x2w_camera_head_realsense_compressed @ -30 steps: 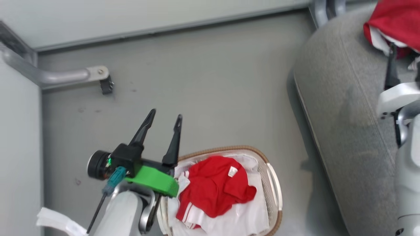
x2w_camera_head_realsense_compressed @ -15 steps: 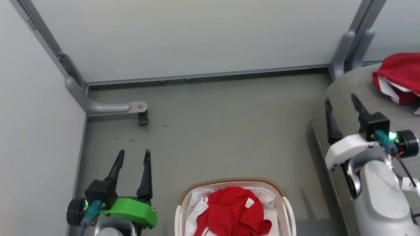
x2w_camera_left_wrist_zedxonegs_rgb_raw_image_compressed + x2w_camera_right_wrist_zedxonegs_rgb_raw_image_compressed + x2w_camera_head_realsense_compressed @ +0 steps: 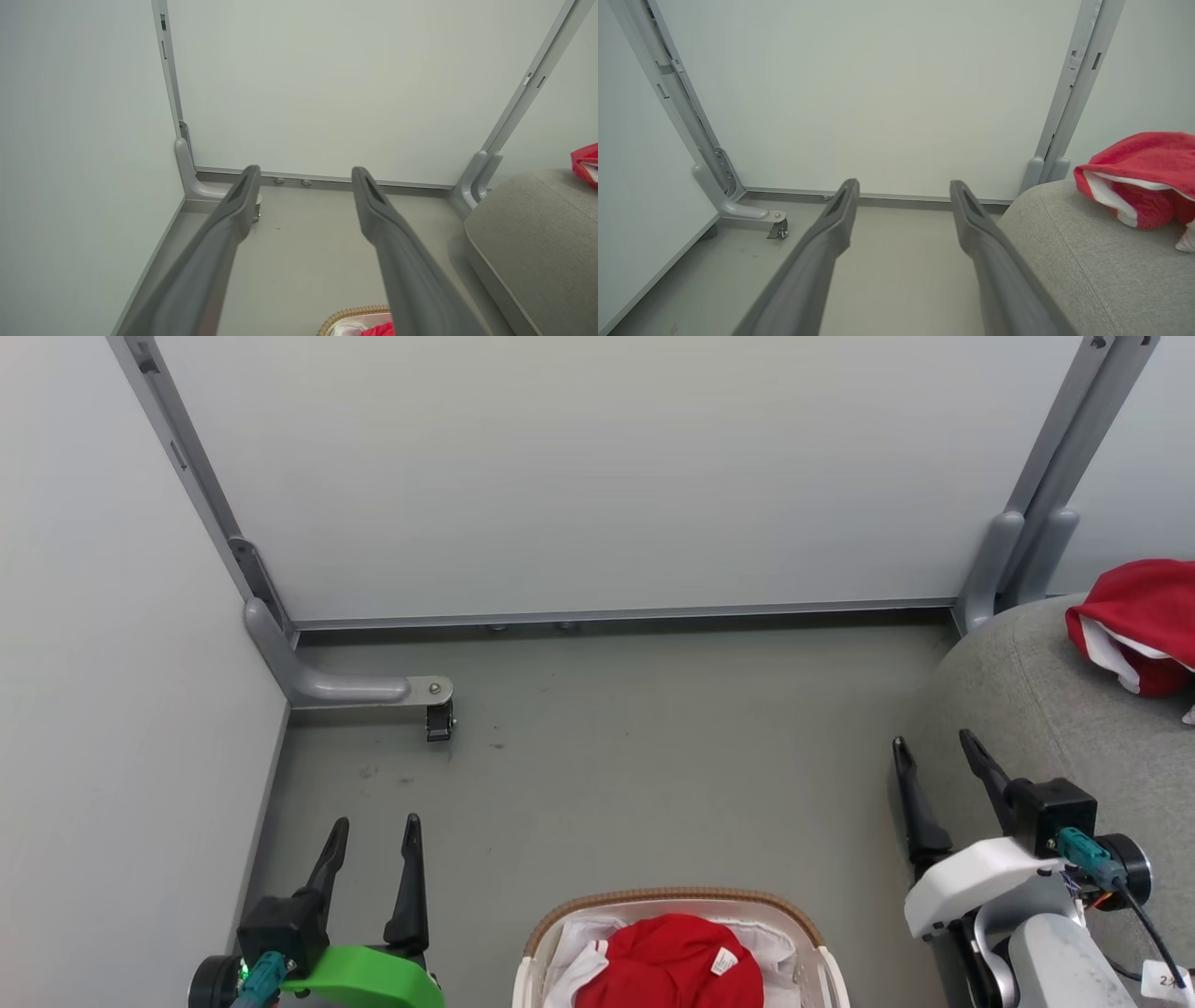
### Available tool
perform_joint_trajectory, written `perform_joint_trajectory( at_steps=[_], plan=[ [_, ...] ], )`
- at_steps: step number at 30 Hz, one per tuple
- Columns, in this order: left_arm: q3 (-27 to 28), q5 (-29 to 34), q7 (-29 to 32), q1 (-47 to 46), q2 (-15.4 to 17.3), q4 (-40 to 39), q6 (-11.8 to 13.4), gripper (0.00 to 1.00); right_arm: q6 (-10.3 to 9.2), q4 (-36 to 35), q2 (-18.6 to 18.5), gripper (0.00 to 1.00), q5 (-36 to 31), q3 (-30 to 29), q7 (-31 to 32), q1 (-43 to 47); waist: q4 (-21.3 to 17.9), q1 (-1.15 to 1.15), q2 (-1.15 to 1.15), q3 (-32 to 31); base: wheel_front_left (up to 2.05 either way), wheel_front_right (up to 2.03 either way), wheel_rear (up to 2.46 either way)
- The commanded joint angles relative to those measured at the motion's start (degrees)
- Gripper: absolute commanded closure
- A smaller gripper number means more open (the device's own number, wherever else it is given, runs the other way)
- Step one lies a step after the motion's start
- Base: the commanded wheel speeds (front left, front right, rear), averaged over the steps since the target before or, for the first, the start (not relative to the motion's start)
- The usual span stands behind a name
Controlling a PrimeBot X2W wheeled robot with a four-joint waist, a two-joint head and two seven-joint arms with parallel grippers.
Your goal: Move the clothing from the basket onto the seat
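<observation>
Since a second ago your head camera has tipped up, so the floor and wall shift in view only because the camera moves. The real change is at the seat. A red top lies alone toward its far end, and your right gripper no longer reaches it. That gripper stands back at the seat's rounded left edge, fingers spread and empty, so one piece counts as delivered.

The basket sits on the floor between your arms with a second red piece on its white liner. The view cuts the basket off, so more may lie underneath. That makes it your next pick.

Your left gripper stays spread and empty, left of the basket's rim and close to the side wall.

For room, there is bare floor from basket to back wall. Swing wide of the seat's edge just right of the basket. The caster in the far left corner is well apart.
</observation>
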Motion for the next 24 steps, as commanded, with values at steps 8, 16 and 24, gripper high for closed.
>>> perform_joint_trajectory(
  at_steps=[8, 16, 24],
  plan=[
    [0.0, 0.2, 0.0, 1.1, 0.0, 0.9, -0.4, 0.00, -0.06, -0.3, -0.2, 0.00, 1.0, 1.2, -0.1, 2.3, -1.0, 0.01, 0.00, -0.7, 0.00, 0.00, 0.00],
    [0.0, 0.5, 0.0, 0.8, 0.0, 1.3, -0.7, 0.00, -0.06, -0.1, -0.2, 0.00, 1.4, 1.5, -0.1, 3.0, -1.4, 0.01, 0.00, -1.0, 0.00, 0.00, 0.00],
    [0.1, 0.4, 0.0, 0.6, 0.0, 1.4, -0.6, 0.00, -0.06, 0.1, -0.2, 0.00, 1.4, 1.2, -0.1, 3.0, -1.3, 0.01, 0.00, -1.0, 0.00, 0.00, 0.00]
  ],
)
